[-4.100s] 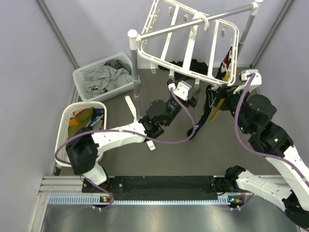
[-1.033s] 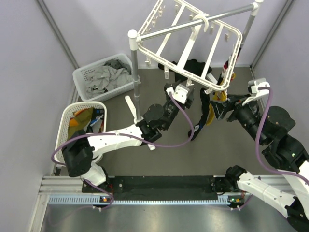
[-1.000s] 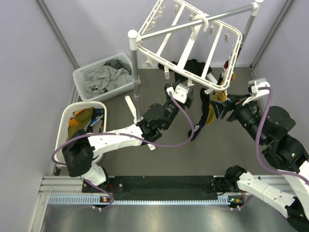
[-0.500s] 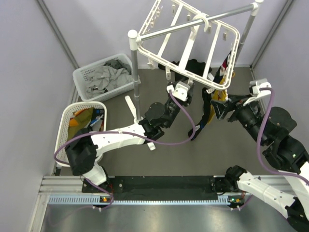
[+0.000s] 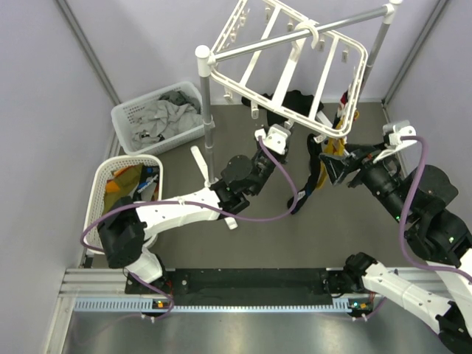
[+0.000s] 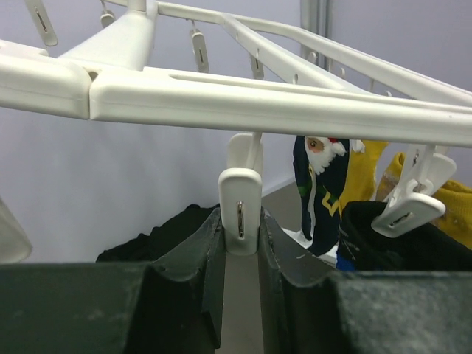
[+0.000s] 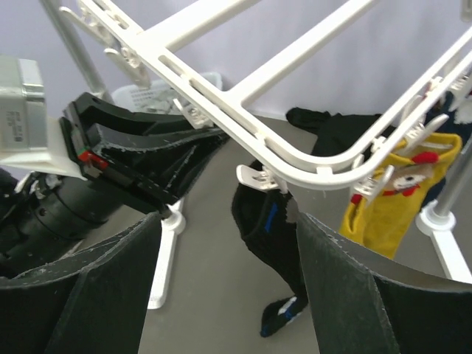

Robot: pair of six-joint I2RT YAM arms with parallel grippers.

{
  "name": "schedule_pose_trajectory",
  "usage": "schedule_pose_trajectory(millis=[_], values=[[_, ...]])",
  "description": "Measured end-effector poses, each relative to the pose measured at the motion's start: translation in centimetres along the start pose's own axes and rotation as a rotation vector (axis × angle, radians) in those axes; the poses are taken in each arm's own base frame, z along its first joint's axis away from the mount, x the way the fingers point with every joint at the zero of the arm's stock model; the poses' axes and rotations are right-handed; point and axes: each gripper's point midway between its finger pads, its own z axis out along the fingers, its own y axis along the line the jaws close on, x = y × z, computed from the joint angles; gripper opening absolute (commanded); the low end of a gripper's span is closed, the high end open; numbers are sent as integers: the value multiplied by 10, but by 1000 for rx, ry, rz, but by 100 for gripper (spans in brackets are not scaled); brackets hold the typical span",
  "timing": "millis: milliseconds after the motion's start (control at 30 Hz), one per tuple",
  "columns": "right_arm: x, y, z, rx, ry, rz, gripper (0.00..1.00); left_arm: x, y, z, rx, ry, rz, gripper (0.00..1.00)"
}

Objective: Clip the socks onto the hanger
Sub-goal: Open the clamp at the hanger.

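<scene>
A robotics lab booth is showing: bare lilac walls (image 5: 44, 96) are enclosing two robot arms (image 5: 184, 208) sitting bolted to a metal rail (image 5: 243, 304).

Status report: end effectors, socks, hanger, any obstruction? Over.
Left end effector pinching a clip on the hanger. Right end effector open, empty. Yellow sock and dark sock already clipped. No obstruction seen.
</scene>
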Motion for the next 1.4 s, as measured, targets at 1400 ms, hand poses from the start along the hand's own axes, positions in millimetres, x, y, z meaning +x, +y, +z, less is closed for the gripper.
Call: schedule_pose_trajectory(millis=[1400], values=[[-46, 26, 21, -37, -42, 244, 63, -11, -49, -11, 278, 333, -46, 0]])
